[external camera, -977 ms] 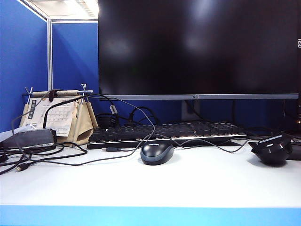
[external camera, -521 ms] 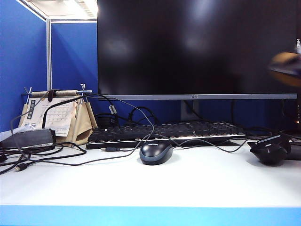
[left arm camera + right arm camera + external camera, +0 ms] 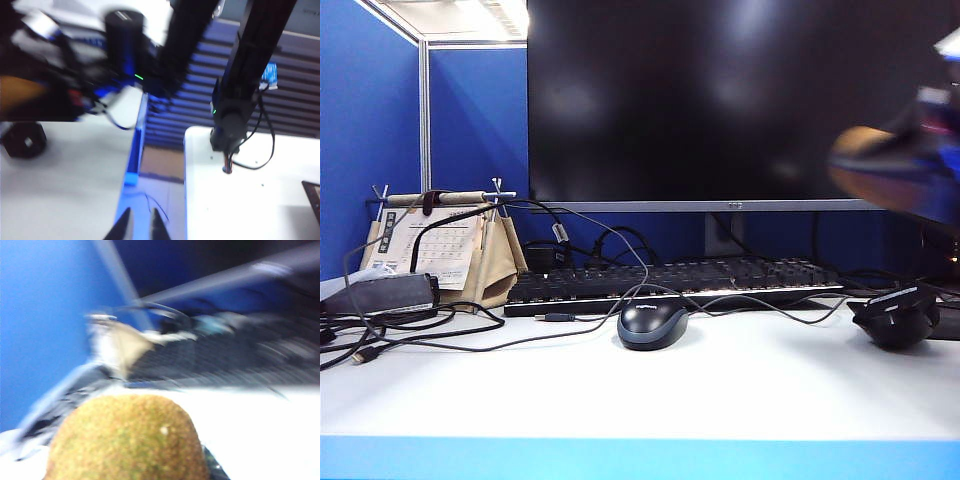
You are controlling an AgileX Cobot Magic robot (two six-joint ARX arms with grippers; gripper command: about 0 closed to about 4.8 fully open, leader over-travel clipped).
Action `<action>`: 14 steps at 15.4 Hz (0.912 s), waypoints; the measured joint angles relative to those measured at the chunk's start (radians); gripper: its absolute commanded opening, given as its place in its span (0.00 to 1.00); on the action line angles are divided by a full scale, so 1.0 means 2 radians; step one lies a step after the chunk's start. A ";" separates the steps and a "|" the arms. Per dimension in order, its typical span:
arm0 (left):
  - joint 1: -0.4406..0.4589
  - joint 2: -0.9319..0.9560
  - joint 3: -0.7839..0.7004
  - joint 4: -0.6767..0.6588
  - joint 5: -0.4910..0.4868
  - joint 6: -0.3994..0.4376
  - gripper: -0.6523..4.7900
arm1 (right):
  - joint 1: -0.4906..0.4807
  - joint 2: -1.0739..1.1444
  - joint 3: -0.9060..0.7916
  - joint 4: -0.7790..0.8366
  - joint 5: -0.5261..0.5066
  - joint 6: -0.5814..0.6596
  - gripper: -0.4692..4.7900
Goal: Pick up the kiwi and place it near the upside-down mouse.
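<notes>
Kiwi (image 3: 127, 437): up in the air at the right, above the upside-down mouse (image 3: 895, 317), carried in from the right edge.
Right gripper (image 3: 910, 165): clamped around the kiwi, blurred with motion.
Left gripper (image 3: 139, 226): fingers close together, nothing between them, parked off the near edge of the white table (image 3: 740, 390).
Doing it well: lower onto bare table just left of the upside-down mouse, avoiding its cable and the other mouse (image 3: 653, 325).
Release: spread only once the fruit rests.
</notes>
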 measured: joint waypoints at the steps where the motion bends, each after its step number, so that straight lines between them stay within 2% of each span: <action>1: 0.000 -0.007 0.000 0.000 0.000 0.000 0.22 | -0.016 -0.013 -0.019 0.000 0.000 0.000 0.47; 2: 0.000 -0.018 0.000 0.003 -0.009 0.005 0.22 | -0.060 -0.046 -0.059 -0.002 0.000 -0.001 0.46; 5: 0.000 -0.010 0.000 -0.001 -0.022 0.006 0.22 | -0.067 -0.109 -0.081 -0.020 -0.001 -0.002 0.46; 6: 0.000 -0.011 0.000 -0.003 -0.022 0.006 0.22 | -0.067 -0.131 -0.082 -0.063 -0.005 -0.003 0.46; 7: 0.000 -0.011 0.000 -0.007 -0.022 0.006 0.22 | -0.066 -0.163 -0.082 -0.138 -0.004 -0.028 0.41; 8: 0.000 -0.011 0.000 -0.011 -0.022 0.006 0.22 | -0.059 -0.190 -0.082 -0.194 0.007 -0.059 0.41; 10: 0.000 -0.011 0.000 -0.019 -0.022 0.008 0.22 | -0.023 -0.242 -0.078 -0.294 0.055 -0.138 0.41; 11: 0.000 -0.011 0.000 -0.019 -0.022 0.008 0.22 | 0.007 -0.274 -0.060 -0.379 0.104 -0.195 0.41; 14: 0.000 -0.011 0.000 -0.020 -0.022 0.010 0.22 | 0.026 -0.304 -0.042 -0.479 0.164 -0.227 0.40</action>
